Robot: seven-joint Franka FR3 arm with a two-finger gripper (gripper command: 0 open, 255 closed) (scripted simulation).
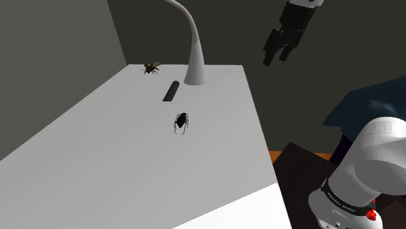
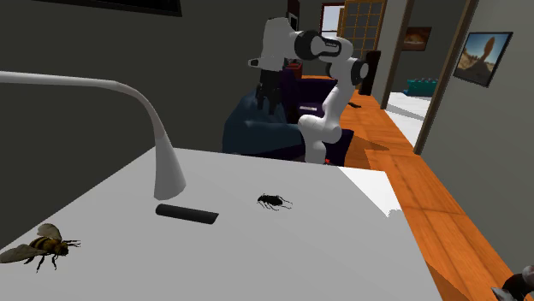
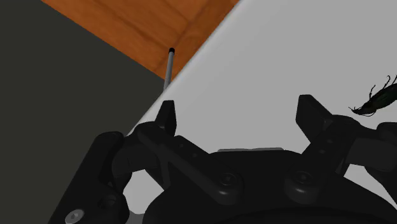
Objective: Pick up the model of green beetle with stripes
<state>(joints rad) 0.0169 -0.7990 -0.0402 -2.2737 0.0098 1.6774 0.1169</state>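
Hovering high past the edge of the table (image 1: 97,153), our claw (image 1: 276,57) hangs released and empty, since the beetle (image 1: 182,122) we want lies mid-table, well apart.

Beetle (image 3: 380,98): black with a dark green sheen. Bee (image 1: 151,67), at the beetle's 11 o'clock in the shoulder view: yellow with dark bands. Table (image 1: 97,149) and lamp (image 1: 194,65): white. Bar (image 1: 171,91) and gripper (image 1: 276,60): black. Floor (image 2: 445,197): orange wood grain.

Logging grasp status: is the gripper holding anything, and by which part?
Nothing is held. The gripper is open, nothing between its fingers; the beetle lies on the white table, apart from it.
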